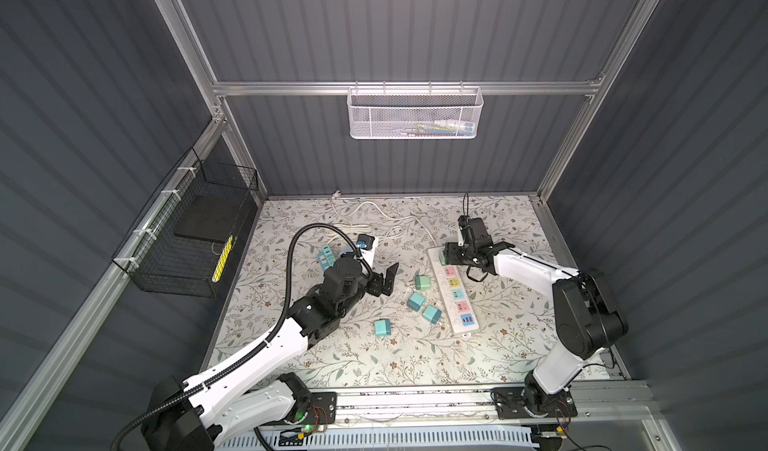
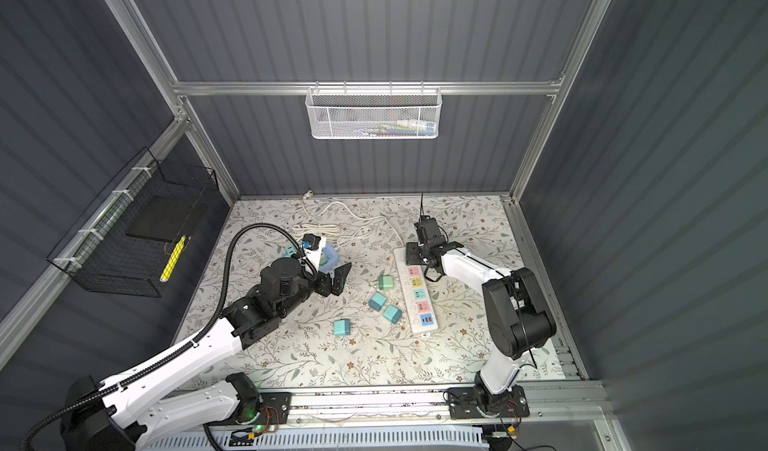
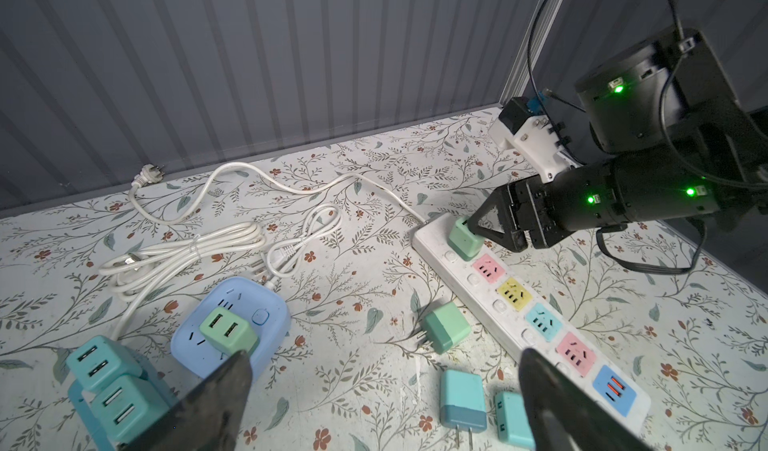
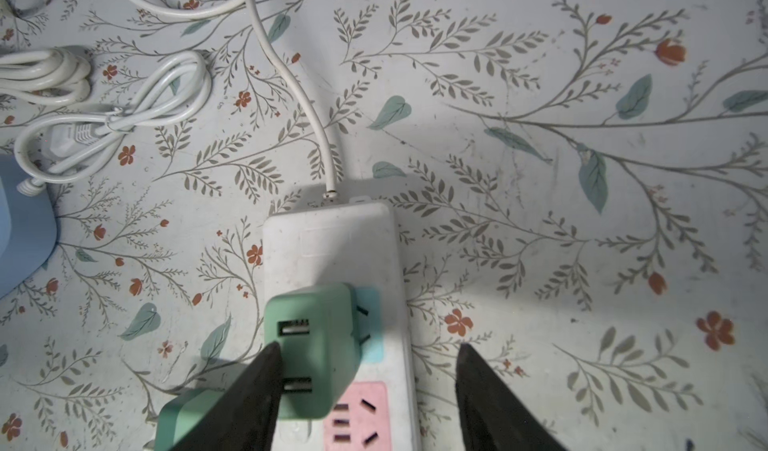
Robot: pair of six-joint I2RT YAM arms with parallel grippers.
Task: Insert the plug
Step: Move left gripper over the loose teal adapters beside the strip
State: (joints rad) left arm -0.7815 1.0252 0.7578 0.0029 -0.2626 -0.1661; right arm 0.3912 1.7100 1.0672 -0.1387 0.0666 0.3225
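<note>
Mint-green plug [image 4: 316, 345], USB ports upward, standing upright in the end socket of the white power strip [image 4: 332, 241], next to the cord entry; prongs hidden, hence judged seated. Right gripper [image 4: 368, 347] straddling it, jaws parted; one finger [image 4: 249, 395] at the plug's port face, contact uncertain, the other well clear; no grasp, a fitting stance if insertion is complete. Left gripper [image 3: 384, 353] spread wide and empty, hovering over the floral table [image 3: 374, 178] between the round blue socket block [image 3: 274, 332] and the strip; presumably held aside to leave working room. Loose teal plugs [image 1: 415, 301] lying beside the strip, within easy reach.
</note>
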